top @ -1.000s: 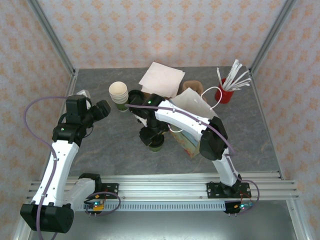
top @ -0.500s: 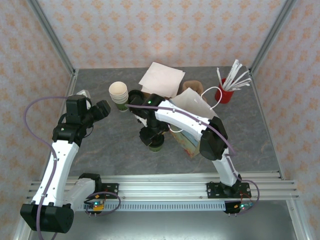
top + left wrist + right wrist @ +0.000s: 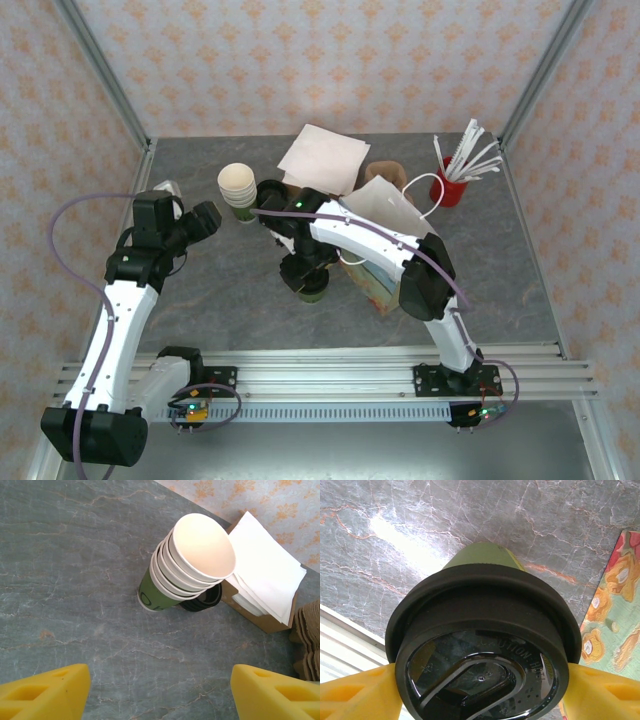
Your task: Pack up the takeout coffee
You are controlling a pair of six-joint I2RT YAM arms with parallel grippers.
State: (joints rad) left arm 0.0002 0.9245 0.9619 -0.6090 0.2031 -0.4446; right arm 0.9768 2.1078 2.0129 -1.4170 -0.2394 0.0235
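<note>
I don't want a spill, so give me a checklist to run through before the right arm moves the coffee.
1. Right gripper closed on the takeout coffee: not yet.
2. Its lid seated level: ok.
3. Takeout coffee clear of the table: cannot tell.
4. Paper bag mouth open: cannot tell.
5. Left gripper open and out of the way: ok.

The takeout coffee (image 3: 482,660) is a small green paper cup with a glossy round black lid pressed fully on. It stands upright, just toward 6 o'clock from the table's (image 3: 220,300) middle.
</note>
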